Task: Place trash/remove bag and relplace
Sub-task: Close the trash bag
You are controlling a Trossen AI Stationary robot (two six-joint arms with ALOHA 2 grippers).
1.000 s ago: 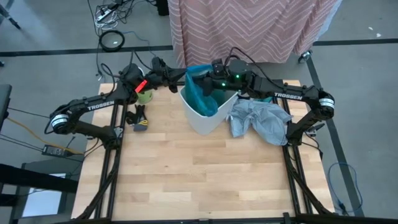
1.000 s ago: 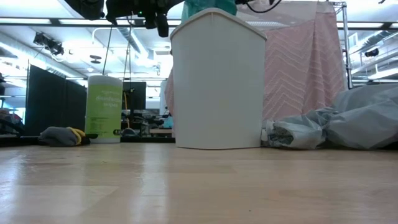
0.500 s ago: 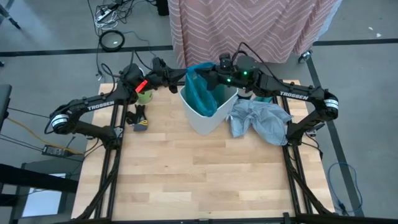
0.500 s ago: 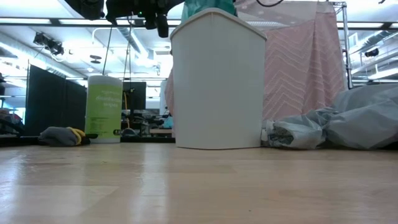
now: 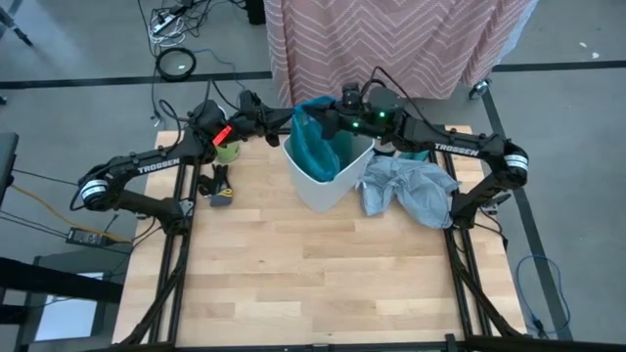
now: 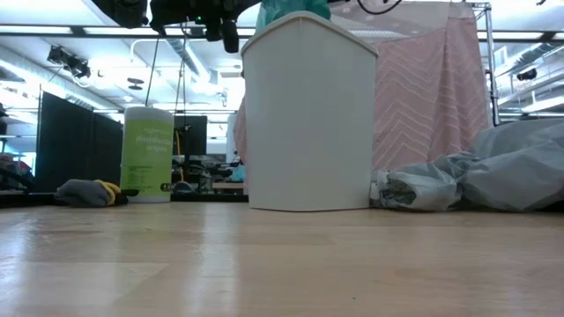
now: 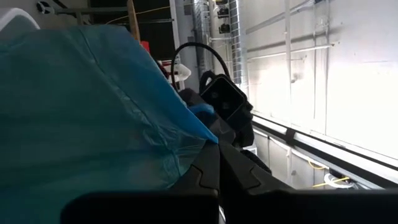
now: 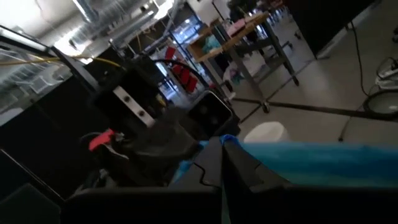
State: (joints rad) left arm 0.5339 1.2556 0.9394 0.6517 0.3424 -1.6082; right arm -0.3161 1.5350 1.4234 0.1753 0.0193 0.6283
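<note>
The teal bag [image 5: 318,142] stands up out of the white bin [image 5: 328,181] at the far middle of the table, its top [image 6: 295,9] raised above the bin's rim. My left gripper [image 5: 290,118] is shut on the bag's left side. My right gripper [image 5: 326,120] is shut on the bag's top from the right. In the wrist views, each pair of shut fingers [image 7: 221,163] [image 8: 222,160] meets the teal film. The trash is out of view. My left gripper pinches the bag's upper edge [image 7: 210,139] between its two shut fingers, coming nearly level from the table's left. The film rises from the bin and runs taut to the fingers, clear of the rim there. My right gripper pinches the bag's top edge [image 8: 232,140] between its two shut fingers, coming level from the table's right. The edge [image 8: 311,163] runs away from the fingers in a straight, stretched line, held above the bin.
A crumpled pale grey plastic bag [image 5: 411,191] lies just right of the bin. A green canister [image 5: 228,152] and a dark bundle with yellow [image 5: 217,188] sit at the far left. The near half of the wooden table [image 5: 313,284] is bare. A pink patterned curtain [image 5: 391,44] hangs behind.
My right gripper has turned a little and eased toward the far right while still shut on the bag's edge; the bag's top has shifted slightly with it. The bin has stayed where it was.
</note>
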